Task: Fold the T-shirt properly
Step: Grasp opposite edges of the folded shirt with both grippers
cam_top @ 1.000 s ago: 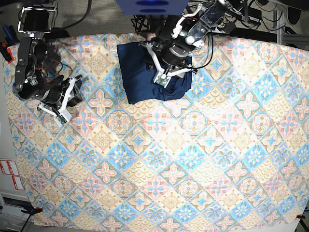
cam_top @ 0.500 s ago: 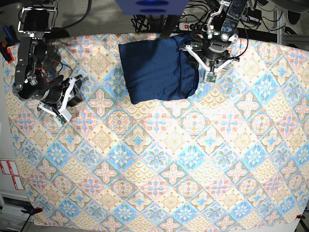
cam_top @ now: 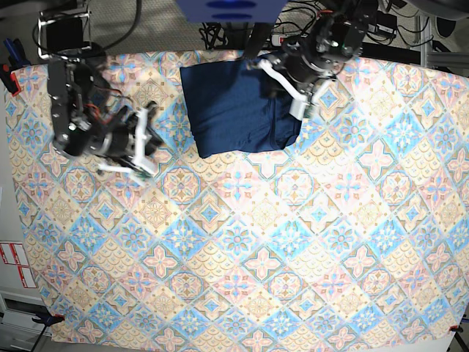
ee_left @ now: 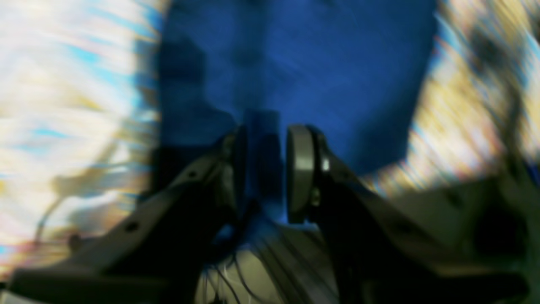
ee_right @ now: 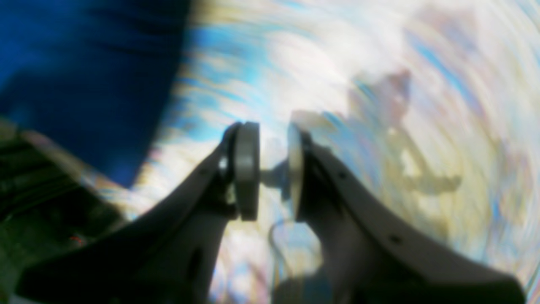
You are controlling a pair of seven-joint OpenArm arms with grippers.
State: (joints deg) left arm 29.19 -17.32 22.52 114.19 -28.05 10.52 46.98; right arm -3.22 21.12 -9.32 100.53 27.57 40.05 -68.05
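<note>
T-shirt: the dark navy T-shirt point(cam_top: 238, 110) lies in a compact, roughly rectangular block at the far edge of the surface, on the pastel tile-print cloth point(cam_top: 249, 249). Its right side looks thicker, as if layers are stacked there.

Left tool: the left tool point(cam_top: 293, 89) hangs over the shirt's right edge. In its wrist view the pads point(ee_left: 298, 173) stand a little apart with blue fabric showing in the gap. That view is badly smeared, so I cannot tell whether cloth is pinched or only lies beneath.

Right tool: the right tool point(cam_top: 141, 141) is over bare patterned cloth, well apart from the shirt's left edge. Its pads point(ee_right: 247, 169) stand a little apart with nothing between them.

Step in hand: my guess is that the folding is close to done, and what remains is one more fold or a tidy-up of that thicker right side.

Doing it well: grip only the top layers at the edge, lift just clear, and carry them straight across so the block underneath does not drag or skew.

Risk: a pinch that catches the patterned cloth too would pull the whole surface cover along.

Helper arm: the right tool could pin the left edge while the other works.
</note>
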